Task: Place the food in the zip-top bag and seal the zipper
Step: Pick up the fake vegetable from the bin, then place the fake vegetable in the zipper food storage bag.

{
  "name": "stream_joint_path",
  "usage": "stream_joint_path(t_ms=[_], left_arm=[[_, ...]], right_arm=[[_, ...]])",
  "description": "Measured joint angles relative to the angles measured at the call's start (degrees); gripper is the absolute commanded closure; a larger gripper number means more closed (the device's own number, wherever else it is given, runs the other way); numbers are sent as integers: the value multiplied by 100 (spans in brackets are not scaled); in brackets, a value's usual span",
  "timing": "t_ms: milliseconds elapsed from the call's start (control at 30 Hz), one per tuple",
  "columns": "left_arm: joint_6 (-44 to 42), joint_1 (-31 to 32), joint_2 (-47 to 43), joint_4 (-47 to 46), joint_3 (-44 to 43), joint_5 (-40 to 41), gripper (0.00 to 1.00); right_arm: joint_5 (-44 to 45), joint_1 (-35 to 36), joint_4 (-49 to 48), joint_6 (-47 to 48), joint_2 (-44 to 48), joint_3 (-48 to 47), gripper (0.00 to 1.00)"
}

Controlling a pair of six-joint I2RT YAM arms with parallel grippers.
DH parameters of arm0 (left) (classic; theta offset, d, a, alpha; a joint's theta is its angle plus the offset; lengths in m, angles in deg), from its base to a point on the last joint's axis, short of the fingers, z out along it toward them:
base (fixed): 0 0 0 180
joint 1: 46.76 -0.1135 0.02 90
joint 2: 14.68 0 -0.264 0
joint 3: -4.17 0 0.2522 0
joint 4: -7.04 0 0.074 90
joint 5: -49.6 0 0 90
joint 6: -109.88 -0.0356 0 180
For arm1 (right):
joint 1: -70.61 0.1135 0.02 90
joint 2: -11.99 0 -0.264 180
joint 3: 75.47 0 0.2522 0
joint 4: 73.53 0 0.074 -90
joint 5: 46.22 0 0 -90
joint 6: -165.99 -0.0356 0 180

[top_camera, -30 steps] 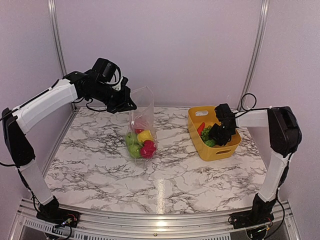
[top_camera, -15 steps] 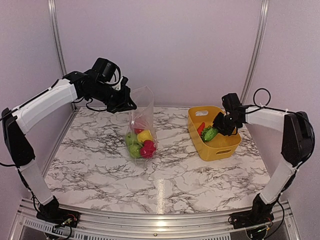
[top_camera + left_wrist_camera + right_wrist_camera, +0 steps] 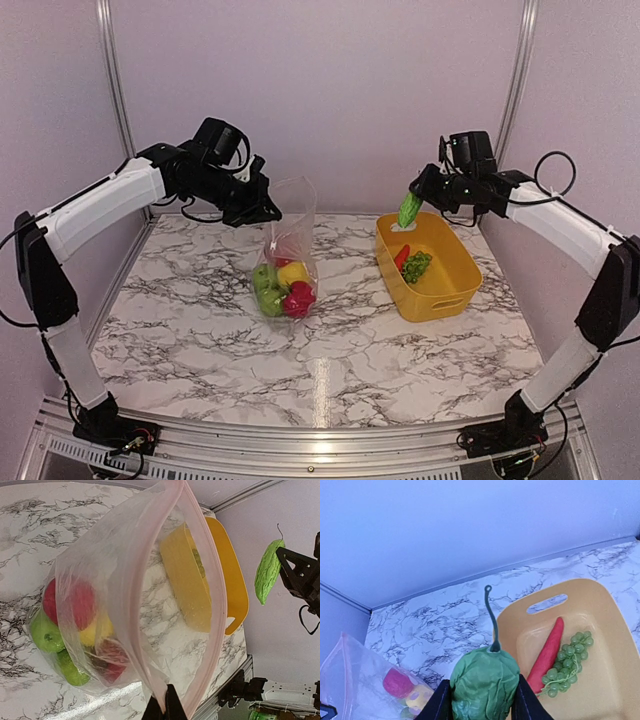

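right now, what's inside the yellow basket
A long red piece and a bunch of green grapes lie in the basket. The green vegetable held above it covers one corner in the right wrist view, so anything there is hidden.

A: What moved?
B: The right hand rose out of the yellow basket with the green cucumber pinched between its fingers. A second ago it was down among the food there.
A: Where is it now?
B: In the air, off the basket's 11 o'clock corner. The green grapes it hid now lie in plain sight.
A: Anything else?
B: The left hand and the top of the zip-top bag it grips drifted slightly toward 3 o'clock.
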Motion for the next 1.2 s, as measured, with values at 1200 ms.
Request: stream_joint_path(t_ms=[1200], left_arm=[[120,411,337,-37,-376,-197,100]], right_arm=[[420,2277,-3136,1576,-892,-501,100]])
